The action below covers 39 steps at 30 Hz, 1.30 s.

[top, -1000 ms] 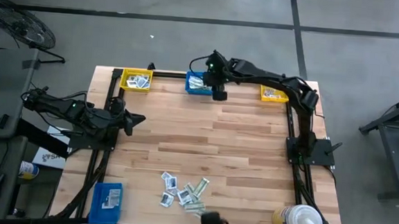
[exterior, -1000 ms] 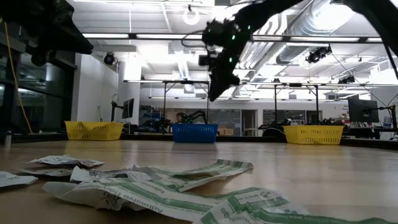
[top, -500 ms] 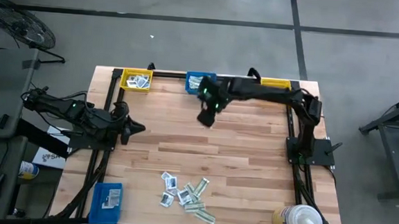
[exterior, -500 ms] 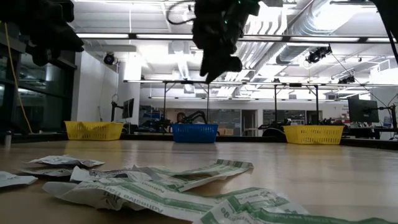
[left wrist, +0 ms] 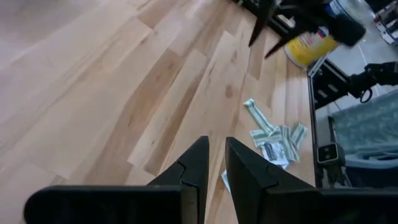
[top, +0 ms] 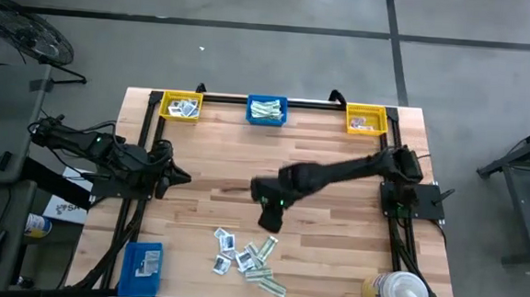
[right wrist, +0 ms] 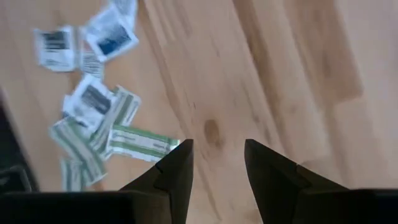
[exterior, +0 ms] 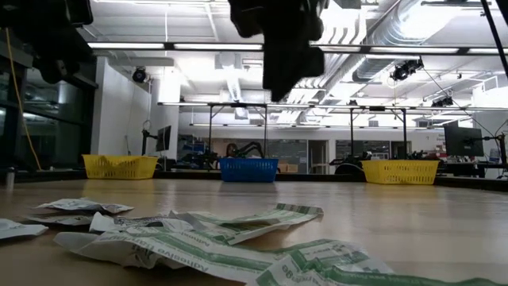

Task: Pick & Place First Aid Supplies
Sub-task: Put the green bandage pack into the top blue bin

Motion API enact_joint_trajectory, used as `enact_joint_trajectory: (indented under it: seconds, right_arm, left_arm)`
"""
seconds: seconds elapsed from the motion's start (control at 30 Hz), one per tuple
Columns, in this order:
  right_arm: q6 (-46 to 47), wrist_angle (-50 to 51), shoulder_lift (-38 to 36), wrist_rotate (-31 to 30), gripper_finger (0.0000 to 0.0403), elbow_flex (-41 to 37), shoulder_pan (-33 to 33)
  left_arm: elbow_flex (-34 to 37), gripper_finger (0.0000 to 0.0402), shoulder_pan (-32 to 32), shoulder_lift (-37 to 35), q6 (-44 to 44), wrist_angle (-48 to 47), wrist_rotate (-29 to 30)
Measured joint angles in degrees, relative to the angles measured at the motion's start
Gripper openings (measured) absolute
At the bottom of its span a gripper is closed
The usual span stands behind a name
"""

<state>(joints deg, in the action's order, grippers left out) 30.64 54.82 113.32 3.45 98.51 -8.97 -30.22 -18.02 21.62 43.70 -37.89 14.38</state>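
The first aid supplies (top: 245, 256) lie in a loose pile near the table's near edge: white squarish packets and green-and-white strips, flat on the wood, some overlapping. They also show in the low view (exterior: 198, 230) and in both wrist views (right wrist: 93, 106) (left wrist: 273, 134). My right gripper (top: 270, 218) (right wrist: 217, 149) hangs above the table's middle, just far of the pile, pointing steeply down, open and holding nothing. My left gripper (top: 179, 175) (left wrist: 216, 143) waits above the table's left edge, its fingers a narrow gap apart with nothing between them.
Three small bins stand along the far edge: a yellow one (top: 181, 106) and a blue one (top: 266, 110) with packets in them, and another yellow one (top: 365, 122). A blue box (top: 143, 263) sits at the near left and a white-capped bottle (top: 394, 293) at the near right. Bare wood lies between.
My right gripper has swept from over the blue bin at the far edge toward the near edge, to above the table's middle beside the pile, rolling as it went and staying at about the same height. My left gripper has turned slightly toward the near edge.
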Motion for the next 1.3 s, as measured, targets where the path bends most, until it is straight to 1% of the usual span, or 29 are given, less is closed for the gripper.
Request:
enact_joint_trajectory:
  seconds: [0.07, 0.13, 0.33, 0.53, 0.7, 0.9, 1.1, 1.2, 1.3]
  right_arm:
    - [5.28, 0.43, 1.77, -2.09, 0.0137, -0.01, -2.07]
    - [8.45, 0.56, 3.28, -2.48, 0.0137, -0.05, -3.65]
    - [16.37, -0.03, 6.66, -2.06, 0.0137, -0.05, -7.14]
    - [21.95, -2.67, 8.07, -1.94, 0.0138, -0.05, -9.14]
    - [23.38, -4.99, 10.18, -1.84, 0.0138, 0.03, -10.25]
    - [23.48, -5.48, 14.04, 1.30, 0.0138, 0.01, -10.75]
    - [24.60, -6.05, 14.99, 0.44, 0.0138, -0.01, -10.54]
    - [24.85, -6.06, 14.99, -1.22, 0.0138, -0.01, -10.54]
    - [24.84, -6.05, 15.37, -1.31, 0.0132, 0.06, -10.54]
  left_arm:
    - [0.00, 0.0053, 0.01, 0.00, -0.02, -0.03, -0.42]
    - [0.00, 0.0053, 0.02, 0.01, -0.17, -0.03, -0.93]
    - [0.00, 0.0053, 0.00, 0.00, -0.17, -0.06, -1.62]
    - [0.00, 0.0053, 0.00, -0.02, -0.18, -0.33, -1.62]
    - [0.00, 0.0053, 0.02, -0.02, -0.19, -1.93, -1.88]
    - [0.00, 0.0053, 0.01, 0.01, -0.20, -2.85, -2.01]
    - [0.00, 0.0053, 0.00, 0.01, -0.17, -3.05, -2.30]
    - [0.00, 0.0053, 0.01, 0.01, -0.19, -3.17, -2.30]
    - [0.00, 0.0053, 0.02, 0.01, -0.19, -3.21, -2.32]
